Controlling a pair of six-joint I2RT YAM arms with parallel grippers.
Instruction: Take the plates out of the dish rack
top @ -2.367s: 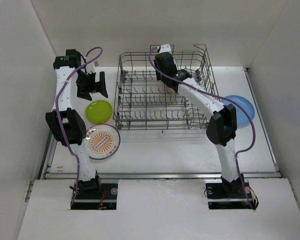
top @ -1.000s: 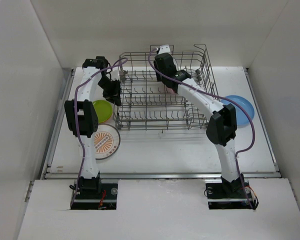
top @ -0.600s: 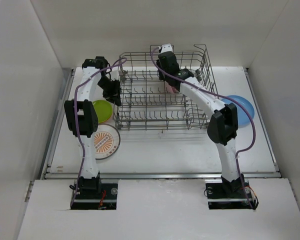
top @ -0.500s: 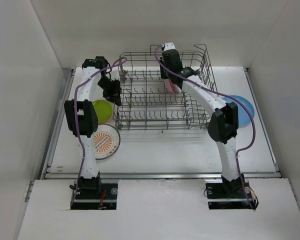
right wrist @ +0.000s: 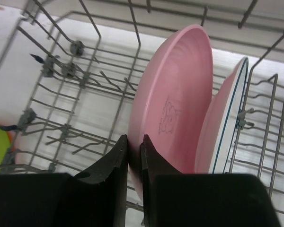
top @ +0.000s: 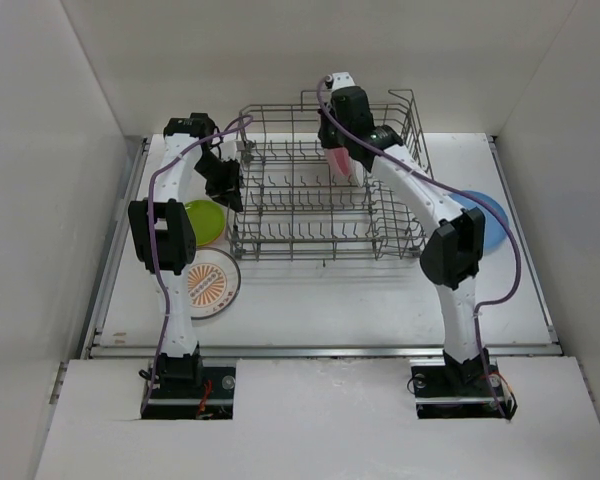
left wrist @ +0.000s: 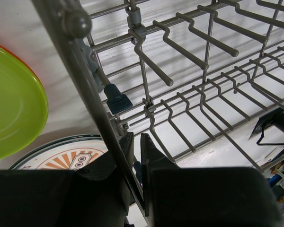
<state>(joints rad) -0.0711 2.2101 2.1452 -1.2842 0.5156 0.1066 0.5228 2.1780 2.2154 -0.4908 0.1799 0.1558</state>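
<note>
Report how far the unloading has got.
Done: a green plate, a patterned plate and a blue plate lie outside the rack. In hand: the right tool grips a pink plate; the left tool clamps the rack's side wire. Left: at least a white plate standing in the rack.

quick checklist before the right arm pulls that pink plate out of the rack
1. right gripper shut on the rim of the round pink plate: ok
2. left gripper clamped on a side wire of the grey wire dish rack, steadying it: ok
3. pink plate apart from the white teal-rimmed plate beside it: cannot tell, they overlap in the wrist view
4. pink plate's lower edge free of the tines: cannot tell, hidden behind the gripper
5. stacking spot: blue round plate lies on the table right of the rack: ok
</note>
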